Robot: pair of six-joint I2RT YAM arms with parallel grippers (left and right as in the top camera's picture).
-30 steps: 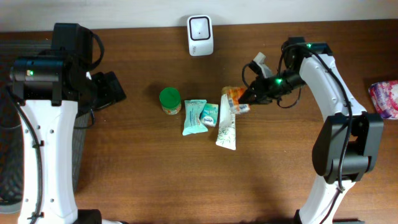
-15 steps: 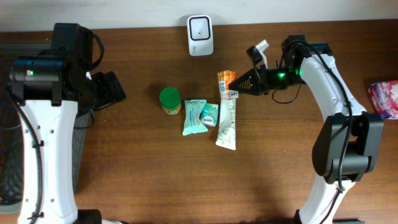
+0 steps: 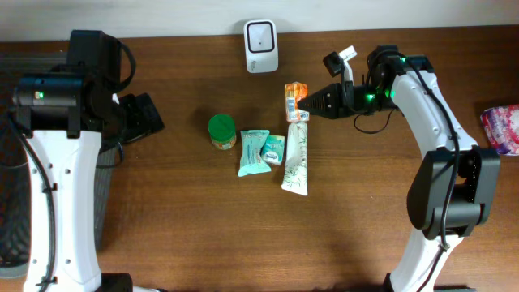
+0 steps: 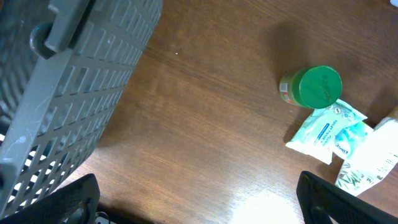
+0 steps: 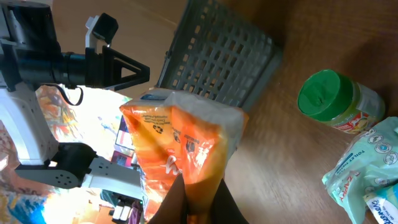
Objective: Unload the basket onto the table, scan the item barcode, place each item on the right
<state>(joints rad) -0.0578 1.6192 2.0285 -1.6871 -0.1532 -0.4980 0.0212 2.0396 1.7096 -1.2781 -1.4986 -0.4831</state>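
My right gripper [image 3: 306, 103] is shut on one end of an orange snack packet [image 3: 295, 100], which hangs above the table just right of and below the white barcode scanner [image 3: 261, 46]. In the right wrist view the packet [image 5: 180, 140] rises crumpled from between my two dark fingers [image 5: 171, 202], its printed face turned to the camera. In the overhead view a barcode can be made out on it. At the far left my left gripper [image 3: 143, 118] stands wide open with nothing in it, over bare wood [image 4: 199, 199].
A green-lidded jar [image 3: 221, 130], two teal packets [image 3: 253, 152] and a long white pouch [image 3: 296, 162] lie mid-table. A grey slatted basket [image 4: 62, 81] stands at the left edge. A pink package [image 3: 503, 128] sits at the right edge.
The right gripper has lifted the orange packet off the pile and carried it up and back toward the scanner. The left arm has not moved.
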